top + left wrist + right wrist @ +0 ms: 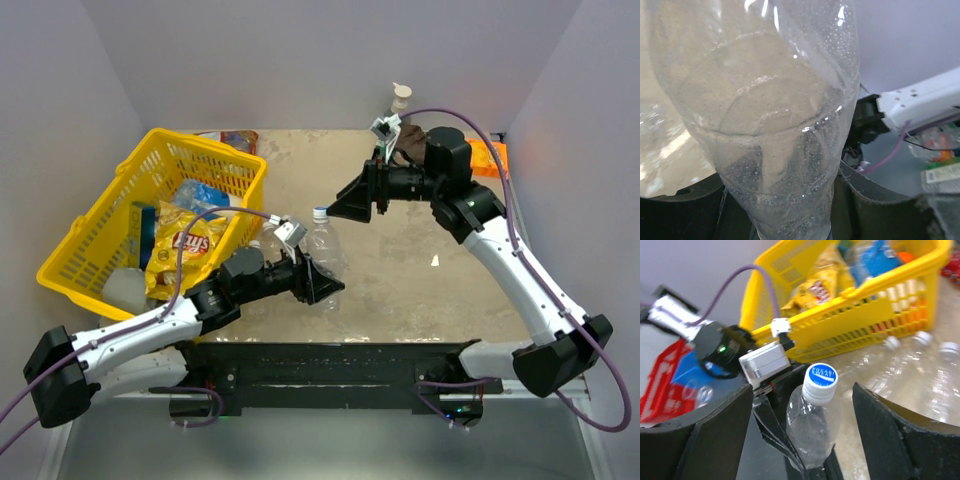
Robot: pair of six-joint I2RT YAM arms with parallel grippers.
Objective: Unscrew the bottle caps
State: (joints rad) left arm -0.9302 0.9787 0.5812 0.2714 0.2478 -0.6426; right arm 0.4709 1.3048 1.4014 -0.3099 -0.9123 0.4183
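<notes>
Left fingers (318, 283) clamp our clear ribbed plastic bottle (775, 125); right fingers (885, 435) stand wide near its blue round cap (821, 377). If we close off-centre, the bottle may spin instead.

The left arm (130, 335) stretches low toward the centre, and the left gripper (328, 285) has its jaws clamped on a clear bottle (325, 240). The right arm (510, 265) elbows up and folds back leftward, with the right gripper (341, 208) held level and its jaws spread wide.

Plain pale-grey walls (330, 60) on 3 sides, mottled beige tabletop (410, 275) w/ glare patches, even overhead light
</notes>
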